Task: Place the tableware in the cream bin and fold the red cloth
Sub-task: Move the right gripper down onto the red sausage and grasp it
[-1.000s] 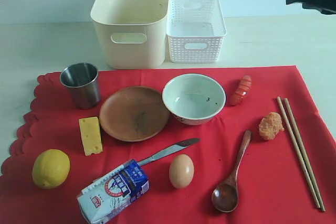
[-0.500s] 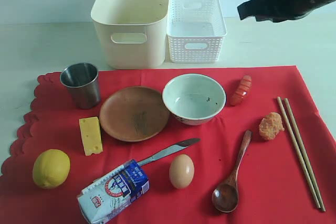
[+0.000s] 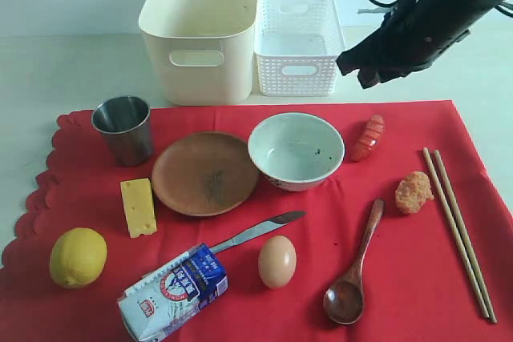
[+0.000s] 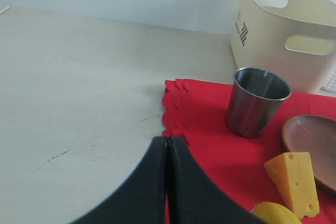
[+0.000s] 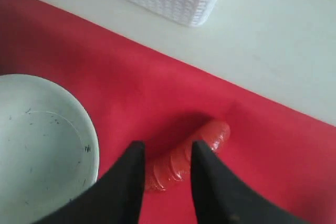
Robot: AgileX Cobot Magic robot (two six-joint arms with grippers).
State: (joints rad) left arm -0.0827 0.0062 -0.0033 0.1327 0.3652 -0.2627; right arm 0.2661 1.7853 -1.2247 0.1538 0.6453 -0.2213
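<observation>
The red cloth (image 3: 401, 278) lies spread flat under the tableware: steel cup (image 3: 124, 128), brown wooden plate (image 3: 204, 172), white bowl (image 3: 295, 150), knife (image 3: 256, 231), dark wooden spoon (image 3: 353, 274) and chopsticks (image 3: 458, 230). Behind the cloth stands the cream bin (image 3: 200, 34). My right gripper (image 3: 358, 71) hangs in the air right of the white basket, open and holding nothing; in its wrist view the right gripper (image 5: 168, 145) looks down past the bowl (image 5: 37, 145). My left gripper (image 4: 167, 142) is shut and empty, off the cloth's scalloped edge, short of the cup (image 4: 257, 100).
A white lattice basket (image 3: 298, 42) stands right of the cream bin. A red sausage piece (image 3: 368, 137) lies below my right gripper. An orange nugget (image 3: 414, 192), lemon (image 3: 78, 256), cheese (image 3: 138, 207), egg (image 3: 276, 260) and milk carton (image 3: 172, 291) also lie on the cloth.
My right arm has come in from the upper right, moving left and down toward the cloth's back edge, and its jaws have opened. Nothing on the cloth has moved.
</observation>
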